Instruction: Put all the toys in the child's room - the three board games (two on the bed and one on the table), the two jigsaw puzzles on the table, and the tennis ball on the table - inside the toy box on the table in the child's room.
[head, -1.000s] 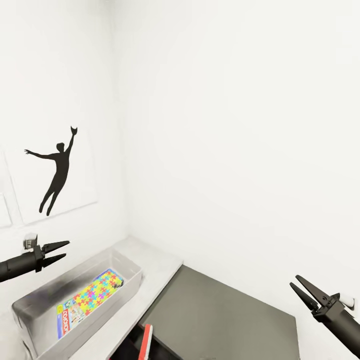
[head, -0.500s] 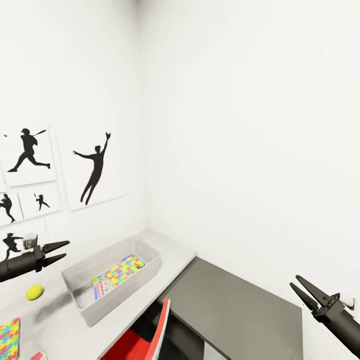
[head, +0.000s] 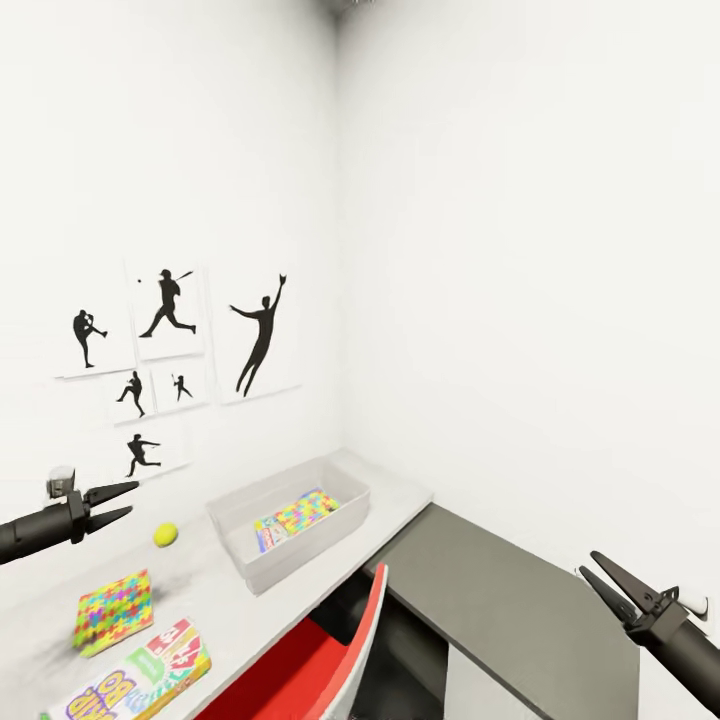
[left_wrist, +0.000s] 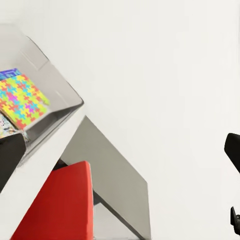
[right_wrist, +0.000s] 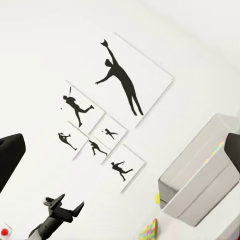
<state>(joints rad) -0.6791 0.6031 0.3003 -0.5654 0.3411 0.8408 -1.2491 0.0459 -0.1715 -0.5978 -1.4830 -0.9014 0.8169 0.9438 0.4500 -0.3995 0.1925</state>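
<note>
Tools, left (head: 128, 503) and right (head: 595, 581), hang parted and empty; approach should square up to worktop (head: 225, 610) before reaching tennis ball (head: 165, 535).

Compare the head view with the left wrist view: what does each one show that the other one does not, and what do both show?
Head view alone: the tennis ball, a loose jigsaw puzzle and a board game on the table, the silhouette pictures, and both open grippers, left and right.
Left wrist view alone: nothing clearly new.
Both: the toy box holding a jigsaw puzzle, the red chair and the dark-grey side cabinet.
</note>
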